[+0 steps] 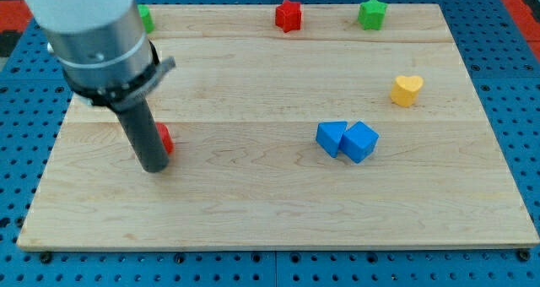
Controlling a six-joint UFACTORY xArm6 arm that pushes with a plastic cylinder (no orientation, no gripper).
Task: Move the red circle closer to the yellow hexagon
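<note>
A red block [164, 138], seemingly the red circle, lies at the board's left. It is mostly hidden behind my rod, and only its right edge shows. My tip [154, 168] is moving low at the board just below and to the left of it, touching or nearly touching it. The only yellow block [407, 90] in view sits far to the right and looks heart-shaped. I see no other yellow block.
A red star [288, 15] and a green star [371, 14] sit at the top edge. A green block [146, 18] at the top left is partly hidden by the arm. Two blue blocks [332, 138] [361, 143] touch each other right of centre.
</note>
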